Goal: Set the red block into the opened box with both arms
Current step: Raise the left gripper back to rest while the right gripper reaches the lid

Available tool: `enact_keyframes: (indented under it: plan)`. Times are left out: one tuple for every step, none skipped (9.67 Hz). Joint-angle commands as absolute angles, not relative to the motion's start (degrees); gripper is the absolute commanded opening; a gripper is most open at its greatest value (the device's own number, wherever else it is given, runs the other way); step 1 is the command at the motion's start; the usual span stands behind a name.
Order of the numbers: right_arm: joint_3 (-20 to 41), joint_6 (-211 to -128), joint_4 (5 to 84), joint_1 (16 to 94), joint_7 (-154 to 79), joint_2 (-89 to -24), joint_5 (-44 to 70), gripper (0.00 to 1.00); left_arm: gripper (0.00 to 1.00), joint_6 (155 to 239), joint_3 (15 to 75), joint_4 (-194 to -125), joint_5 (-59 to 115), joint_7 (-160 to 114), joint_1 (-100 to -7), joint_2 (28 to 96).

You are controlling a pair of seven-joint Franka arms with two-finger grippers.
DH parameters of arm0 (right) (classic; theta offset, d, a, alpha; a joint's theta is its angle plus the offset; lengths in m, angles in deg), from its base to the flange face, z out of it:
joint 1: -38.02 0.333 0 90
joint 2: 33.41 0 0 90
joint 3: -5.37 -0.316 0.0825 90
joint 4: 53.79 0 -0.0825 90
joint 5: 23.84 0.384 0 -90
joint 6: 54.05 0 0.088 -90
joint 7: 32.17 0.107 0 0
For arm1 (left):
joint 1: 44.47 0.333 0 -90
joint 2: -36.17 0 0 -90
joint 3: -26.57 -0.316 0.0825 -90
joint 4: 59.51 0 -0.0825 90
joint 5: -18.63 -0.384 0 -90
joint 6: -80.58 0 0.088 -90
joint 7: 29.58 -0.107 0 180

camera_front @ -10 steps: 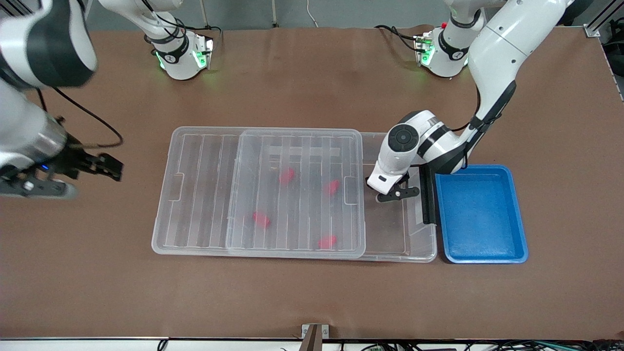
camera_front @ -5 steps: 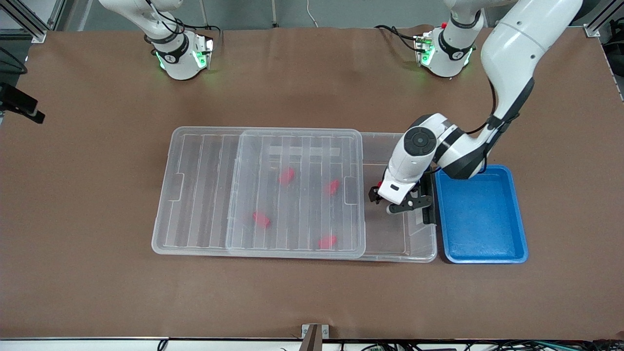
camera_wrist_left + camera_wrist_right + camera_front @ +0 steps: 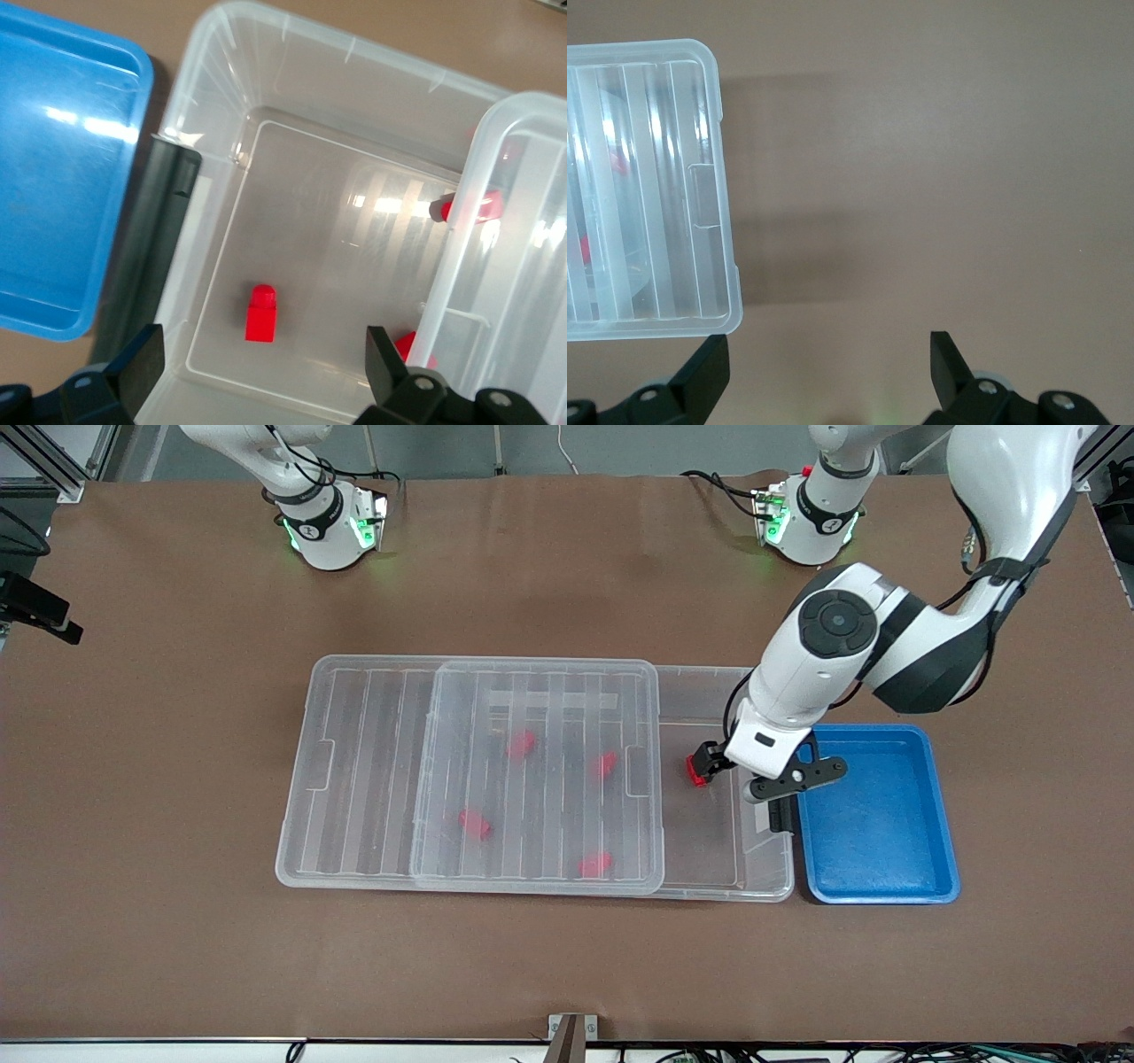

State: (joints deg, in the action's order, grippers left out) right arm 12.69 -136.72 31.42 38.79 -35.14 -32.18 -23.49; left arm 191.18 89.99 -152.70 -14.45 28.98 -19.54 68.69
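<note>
The right tool (image 3: 830, 367) is hanging at the edge of the frame at the right arm's end, over bare tabletop (image 3: 177, 957). Its jaws are standing wide and holding nothing, and that arm is waiting.

Across the middle of the frame, the ribbed lid (image 3: 540, 691) is lying over most of the box (image 3: 762, 890). It is leaving the end toward the left arm uncovered. Four red pieces (image 3: 523, 744) are showing through the lid.

The red block (image 3: 695, 772) is lying in that uncovered end, on the box floor just beside the lid's edge. The left tool (image 3: 263, 363) is hanging over this end with its jaws spread wide and empty. In the left wrist view the block is sitting below the tool, in line with the gap between the jaws, touching neither finger.

A black clip (image 3: 780, 815) is sitting on the box's short end, and a blue tray (image 3: 877, 824) is lying just beside it.
</note>
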Motion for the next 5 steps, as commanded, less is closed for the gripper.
enact_keyframes:
  plan:
    - [12.7,-137.5,32.7,38.7,-35.3,-31.3,-23.0,1.00,1.00,178.8,92.0,-143.8,-13.8,19.4,-17.8,70.1]
    - [12.7,-137.6,32.7,38.6,-35.3,-31.3,-22.9,1.00,1.00,172.9,92.4,-139.4,-14.1,11.5,-16.9,70.0]
    - [12.7,-137.5,32.7,38.6,-35.3,-31.3,-22.8,1.00,1.00,169.3,92.7,-136.4,-14.2,6.7,-16.1,69.3]
    - [12.7,-137.5,32.8,38.6,-35.4,-31.2,-22.8,1.00,1.00,168.4,93.1,-135.4,-14.2,3.7,-13.8,67.2]
    - [12.7,-137.5,32.7,38.5,-35.4,-31.3,-22.8,1.00,1.00,168.3,93.4,-135.4,-13.9,0.8,-11.7,64.1]
